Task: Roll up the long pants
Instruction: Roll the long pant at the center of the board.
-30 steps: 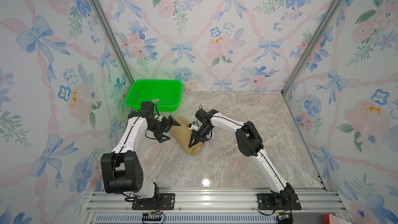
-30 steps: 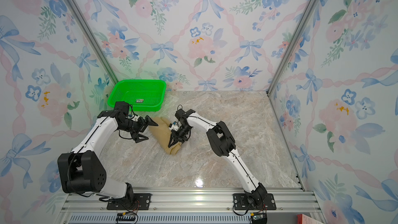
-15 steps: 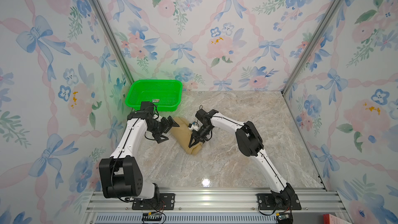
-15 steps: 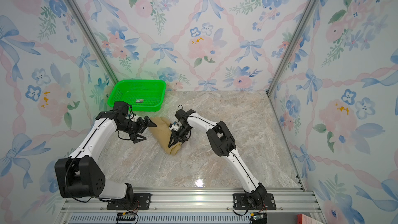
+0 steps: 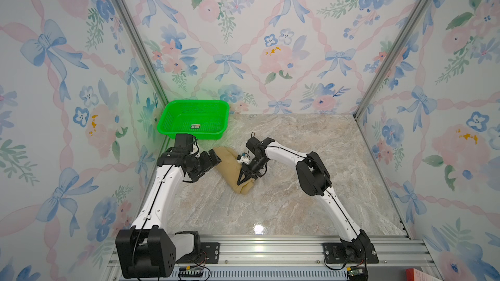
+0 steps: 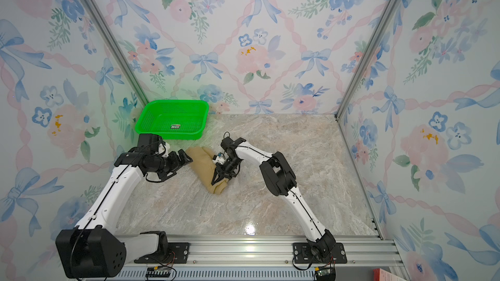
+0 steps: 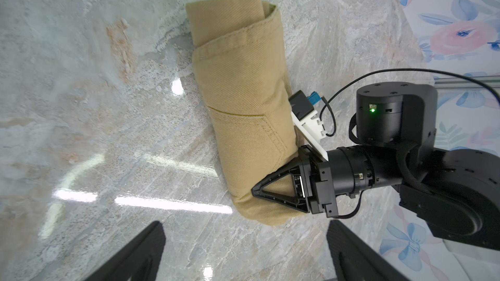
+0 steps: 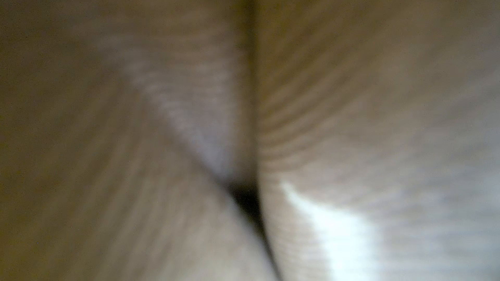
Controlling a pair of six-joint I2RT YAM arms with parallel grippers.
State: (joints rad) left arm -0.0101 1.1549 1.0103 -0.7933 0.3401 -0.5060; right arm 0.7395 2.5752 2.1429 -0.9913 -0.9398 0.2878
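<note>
Left wrist view shows rolled long pants clamped in right pincer.

The long pants are matt tan twill cloth, finely ribbed, with raised stitched seams. The tabletop is smooth, glossy and marble-patterned, with bright glare. The far-left basket is shiny green perforated plastic. The near rail is brushed metal.

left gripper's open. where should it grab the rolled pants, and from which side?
Probably the free end of the long pants roll, the one toward the green basket. The right gripper is clamped on the other end. Bring the open left gripper in from its own side, jaws across the roll and over the outer flap edge, so the layers stay pinned.
</note>
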